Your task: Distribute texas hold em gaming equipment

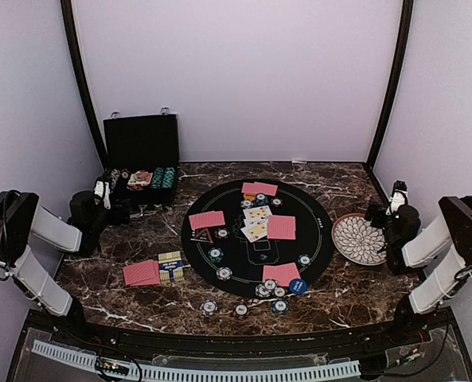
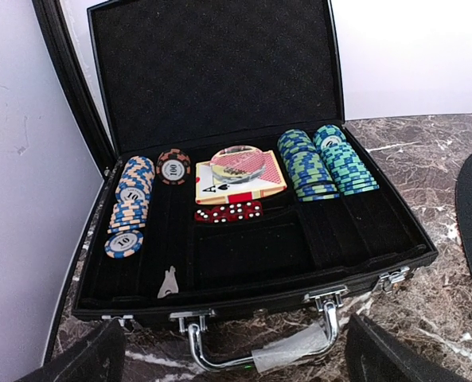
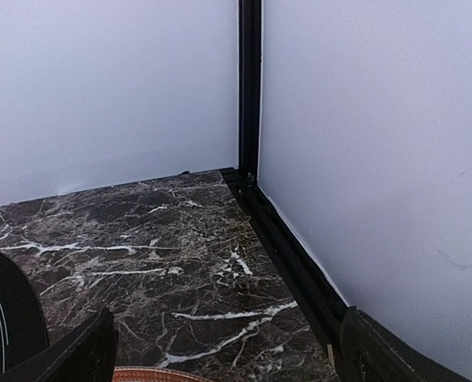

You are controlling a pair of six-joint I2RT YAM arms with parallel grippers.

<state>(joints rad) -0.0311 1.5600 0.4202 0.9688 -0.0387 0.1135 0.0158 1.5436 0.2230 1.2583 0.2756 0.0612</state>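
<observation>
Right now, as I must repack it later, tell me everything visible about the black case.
The black case stands open at the table's far left corner, lid upright, felt-lined. Its front wall carries metal latches and a chrome handle. Inside rest orange-blue chip stacks at left, green and teal stacks at right, and a card deck and red dice in the middle.
</observation>
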